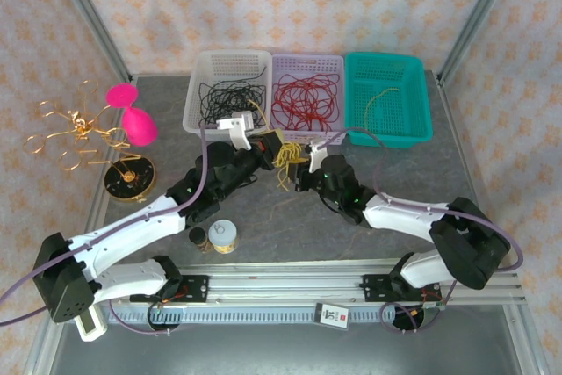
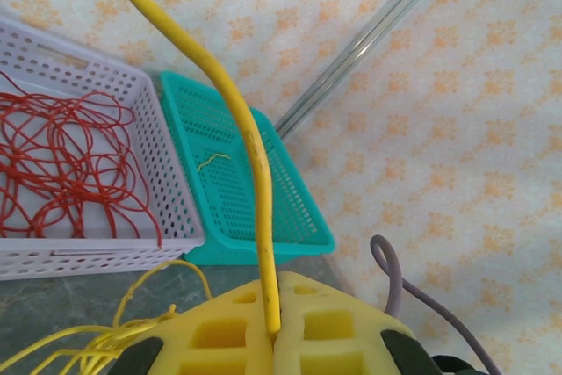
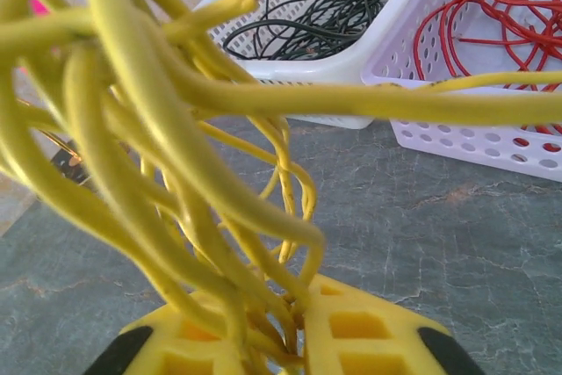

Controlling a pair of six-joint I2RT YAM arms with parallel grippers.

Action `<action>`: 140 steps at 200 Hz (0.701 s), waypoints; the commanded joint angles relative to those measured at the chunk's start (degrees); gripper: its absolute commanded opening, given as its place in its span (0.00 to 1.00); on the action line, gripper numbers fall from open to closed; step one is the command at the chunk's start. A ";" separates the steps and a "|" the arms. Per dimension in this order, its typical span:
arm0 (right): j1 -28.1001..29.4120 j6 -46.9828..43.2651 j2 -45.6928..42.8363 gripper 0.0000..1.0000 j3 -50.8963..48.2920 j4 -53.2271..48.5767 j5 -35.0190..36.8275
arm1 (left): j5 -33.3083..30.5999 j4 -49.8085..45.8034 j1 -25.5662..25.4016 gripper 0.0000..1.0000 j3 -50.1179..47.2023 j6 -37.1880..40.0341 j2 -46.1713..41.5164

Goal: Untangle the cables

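The yellow cables [image 1: 286, 159] hung in a loose tangle just above the table [image 1: 290, 217], near the lilac basket [image 1: 307, 59] holding red wires [image 1: 303, 98]. The right gripper [image 3: 297, 344], its arm stretched low and leftward from its base, had its jaws pressed together on many strands. The left gripper [image 2: 274, 327], its arm reaching diagonally rightward, pinched tight on one single strand that rose upward.
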 commanded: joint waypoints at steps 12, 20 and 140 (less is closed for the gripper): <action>-3.12 6.09 1.44 0.09 -6.31 -3.52 3.18 | -3.86 -2.79 -0.25 0.00 7.54 6.64 -4.71; -3.91 6.61 1.66 0.08 -7.13 -4.64 2.98 | -4.69 -4.02 -0.23 0.00 8.62 7.77 -5.16; -14.12 16.47 2.79 0.06 -6.84 -21.08 3.88 | -13.45 -18.76 3.51 0.00 20.87 22.17 -10.20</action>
